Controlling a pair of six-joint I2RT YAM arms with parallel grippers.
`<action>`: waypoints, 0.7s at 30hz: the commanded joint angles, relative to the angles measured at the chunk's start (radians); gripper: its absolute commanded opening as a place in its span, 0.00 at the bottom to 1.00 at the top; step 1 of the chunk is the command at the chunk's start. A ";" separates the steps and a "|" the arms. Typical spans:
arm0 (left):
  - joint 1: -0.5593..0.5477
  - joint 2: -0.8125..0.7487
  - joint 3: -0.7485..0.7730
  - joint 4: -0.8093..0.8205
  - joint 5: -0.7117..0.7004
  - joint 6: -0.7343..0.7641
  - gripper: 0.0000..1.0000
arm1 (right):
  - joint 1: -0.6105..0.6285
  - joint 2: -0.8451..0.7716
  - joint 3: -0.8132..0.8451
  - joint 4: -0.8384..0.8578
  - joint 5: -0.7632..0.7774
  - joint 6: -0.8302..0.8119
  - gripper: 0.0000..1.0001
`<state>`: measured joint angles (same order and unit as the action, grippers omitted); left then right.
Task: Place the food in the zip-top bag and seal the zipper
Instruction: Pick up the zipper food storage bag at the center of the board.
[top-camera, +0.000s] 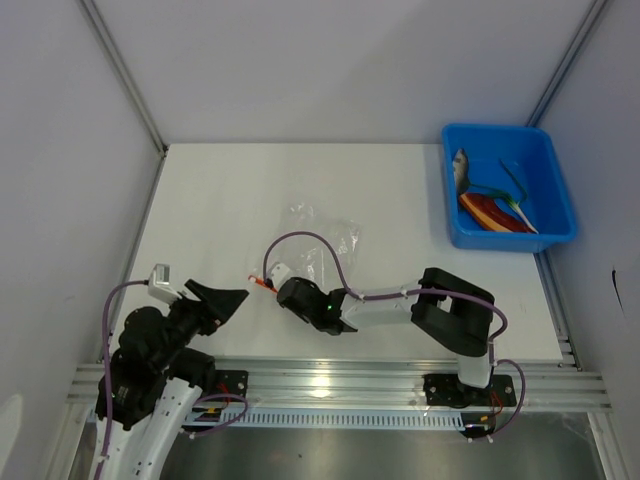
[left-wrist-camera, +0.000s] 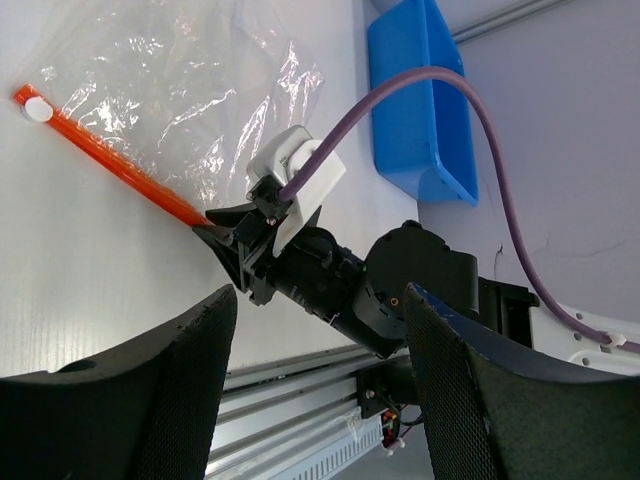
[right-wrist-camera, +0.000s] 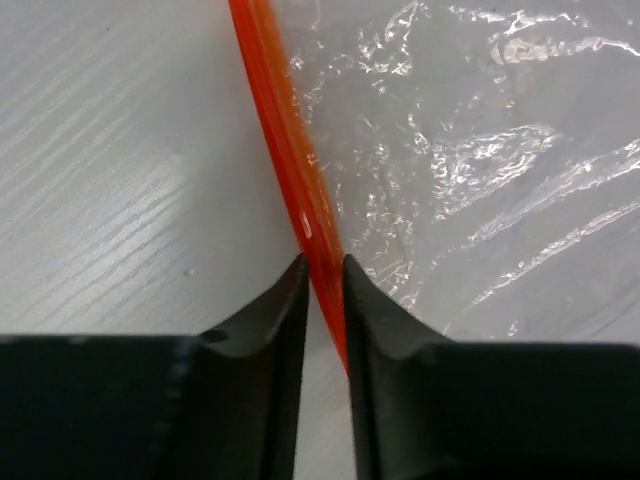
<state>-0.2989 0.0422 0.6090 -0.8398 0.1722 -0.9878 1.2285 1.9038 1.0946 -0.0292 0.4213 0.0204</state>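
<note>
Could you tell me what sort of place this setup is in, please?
Most likely a robotics lab test cell: a white table boxed in by plain walls, an aluminium rail along its near edge carrying two robot arms, and food in a blue tray.

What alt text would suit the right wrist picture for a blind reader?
The black right gripper pinches the orange-red zipper of a crinkly clear zip-top bag lying on a white table.

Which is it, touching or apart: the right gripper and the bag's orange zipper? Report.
Touching. The right wrist view shows the right gripper closed onto the zipper, both fingertips pressed against the strip with no gap on either side.
</note>
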 joint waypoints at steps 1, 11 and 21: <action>0.007 0.019 -0.006 0.027 0.032 -0.008 0.70 | -0.011 0.020 0.024 0.049 0.011 0.006 0.18; 0.007 0.134 -0.072 0.100 0.154 0.017 0.71 | -0.015 -0.089 0.111 -0.090 -0.006 0.073 0.00; 0.007 0.133 -0.115 0.169 0.185 0.008 0.70 | -0.041 -0.172 0.113 -0.121 -0.047 0.075 0.00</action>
<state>-0.2989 0.1749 0.5030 -0.7170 0.3199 -0.9859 1.1954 1.7649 1.1843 -0.1364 0.3836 0.0929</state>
